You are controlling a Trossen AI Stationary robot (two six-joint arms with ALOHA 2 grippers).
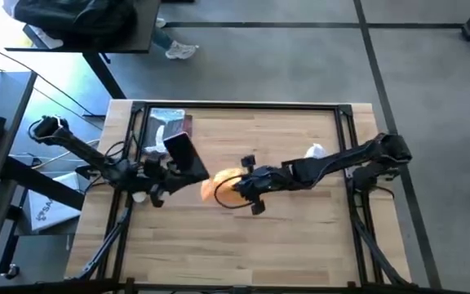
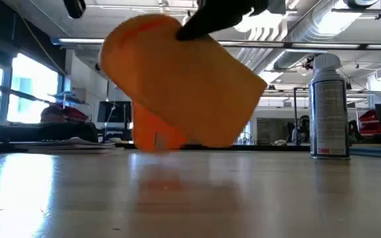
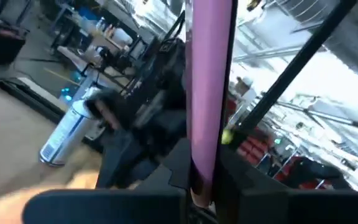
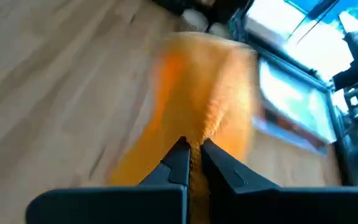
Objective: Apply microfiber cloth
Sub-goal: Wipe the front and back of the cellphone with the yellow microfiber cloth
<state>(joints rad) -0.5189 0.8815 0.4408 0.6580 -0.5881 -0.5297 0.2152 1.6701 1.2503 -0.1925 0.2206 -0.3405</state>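
Currently my right gripper (image 4: 191,151) has its fingers pinched on the microfiber cloth (image 1: 219,187), hanging clear of the counter (image 1: 300,237). Just beyond, leftward, my left gripper (image 1: 170,167) clamps the phone (image 1: 186,153) upright.

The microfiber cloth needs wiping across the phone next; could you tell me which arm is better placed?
Probably the right: its pincer grips the microfiber cloth beside the phone, which the left pincer holds.

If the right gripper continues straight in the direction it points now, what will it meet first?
Probably the phone held up by the left gripper. The right gripper, shut on the orange cloth, points across the table toward it. Depth is unclear, so it might pass beside it.
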